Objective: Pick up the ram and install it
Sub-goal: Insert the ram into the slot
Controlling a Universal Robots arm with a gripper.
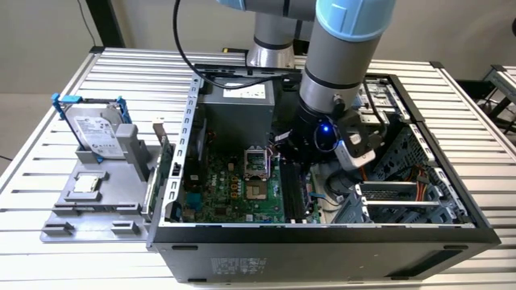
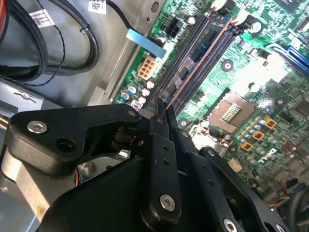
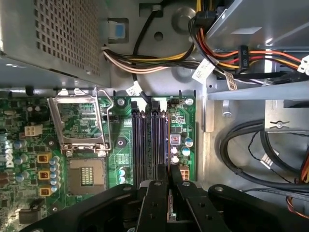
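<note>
A bench (image 1: 64,254) of pale ribbed metal slats is taking up most of the exterior view, its ribs running from the exterior view's left to its right. Beyond the bench's far edge a plain beige wall (image 1: 145,21) is standing, with a dark upright post (image 1: 106,23) leaning against it near the far left corner. Even, soft light is falling across the slats. Off the bench's right edge, part of another slatted surface (image 1: 504,78) is showing.

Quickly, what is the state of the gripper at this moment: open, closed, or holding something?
Gripper: closed on the ram, a thin stick held edge-on between its fingers, down at the memory slots of the motherboard.
</note>
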